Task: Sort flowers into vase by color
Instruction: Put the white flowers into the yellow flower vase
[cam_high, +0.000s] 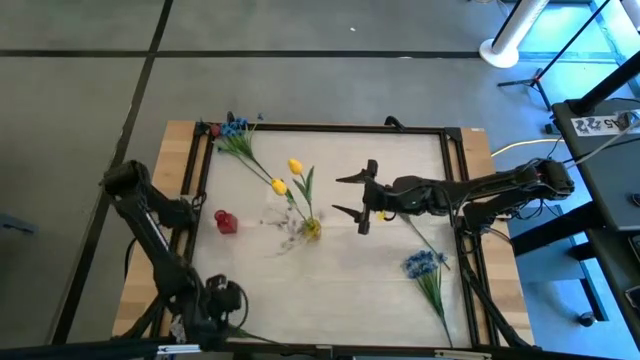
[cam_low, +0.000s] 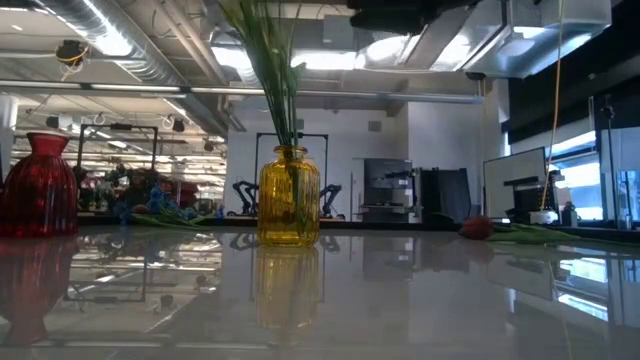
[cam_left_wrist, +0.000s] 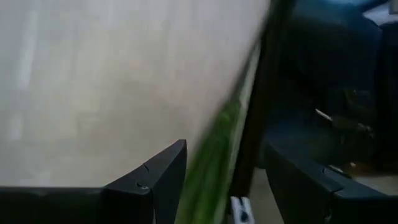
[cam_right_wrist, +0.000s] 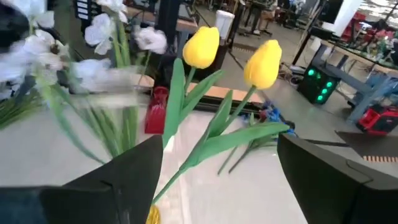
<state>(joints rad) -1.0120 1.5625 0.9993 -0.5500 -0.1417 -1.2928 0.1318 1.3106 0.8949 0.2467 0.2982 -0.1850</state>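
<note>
Two yellow tulips stand with their stems in a yellow glass vase, which also shows in the low view. White sprigs rise beside them. A red vase stands to the vase's left. Blue flowers lie at the far left and near right. A dark red bud lies on the table. My right gripper is open and empty, just right of the tulips. My left gripper is open at the table's near left edge, and a blurred green stem runs between its fingers.
A black frame runs around the white table top. A long thin stem lies under my right arm. There is free white surface between the yellow vase and the near right blue flowers.
</note>
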